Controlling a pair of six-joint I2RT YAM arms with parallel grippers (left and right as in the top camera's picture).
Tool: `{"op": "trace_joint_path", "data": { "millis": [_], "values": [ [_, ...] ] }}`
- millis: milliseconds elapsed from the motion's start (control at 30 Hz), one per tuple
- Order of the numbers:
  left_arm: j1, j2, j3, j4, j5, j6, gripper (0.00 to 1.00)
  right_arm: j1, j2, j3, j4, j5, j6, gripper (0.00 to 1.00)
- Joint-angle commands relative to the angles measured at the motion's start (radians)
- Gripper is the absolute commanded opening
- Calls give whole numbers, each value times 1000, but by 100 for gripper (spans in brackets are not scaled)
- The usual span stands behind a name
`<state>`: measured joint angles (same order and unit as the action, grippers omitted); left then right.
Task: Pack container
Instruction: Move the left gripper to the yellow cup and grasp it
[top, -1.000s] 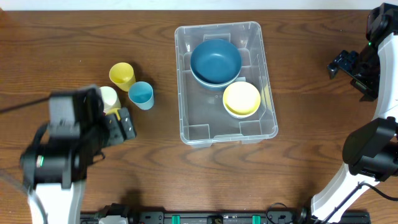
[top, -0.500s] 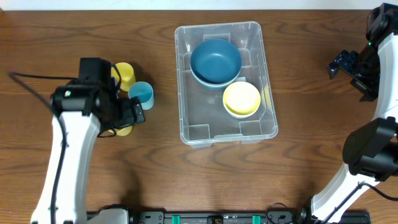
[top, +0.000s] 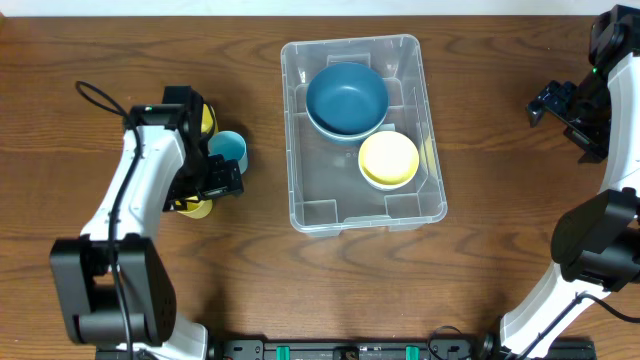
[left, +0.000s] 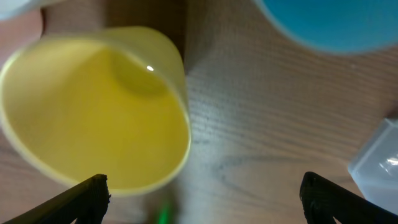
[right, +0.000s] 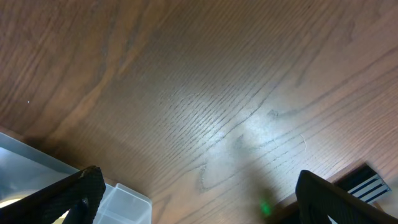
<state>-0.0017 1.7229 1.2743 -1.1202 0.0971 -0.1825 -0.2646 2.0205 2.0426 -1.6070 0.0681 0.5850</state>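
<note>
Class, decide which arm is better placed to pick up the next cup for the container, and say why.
Left. The left tool, open, hangs over the yellow cup, beside the blue cup. The right tool is far off, beyond the container, over the table.

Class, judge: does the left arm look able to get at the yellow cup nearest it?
Probably yes: the open left tool hangs close over the yellow cup with nothing between; the blue cup stands clear.

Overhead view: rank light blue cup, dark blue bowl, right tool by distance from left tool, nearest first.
1. Light blue cup, right beside the left tool.
2. Dark blue bowl, inside the container, far end.
3. Right tool, far right edge of view.
</note>
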Motion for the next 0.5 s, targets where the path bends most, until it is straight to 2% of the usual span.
{"op": "trace_joint_path", "data": {
  "millis": [0, 233, 333, 400, 467],
  "values": [
    [0, 34, 5, 22, -16, 14, 98, -5, -12, 2, -1, 11, 13, 99],
    [0, 67, 5, 83, -16, 14, 98, -5, -12, 2, -1, 10, 13, 99],
    [0, 67, 5, 85, -16, 14, 67, -5, -12, 2, -1, 10, 13, 99],
    [0, 67, 5, 80, -16, 14, 57, -5, -12, 2, -1, 11, 13, 99],
    [0, 67, 5, 75, -16, 14, 53, -5, -12, 2, -1, 11, 13, 99]
  ]
}}
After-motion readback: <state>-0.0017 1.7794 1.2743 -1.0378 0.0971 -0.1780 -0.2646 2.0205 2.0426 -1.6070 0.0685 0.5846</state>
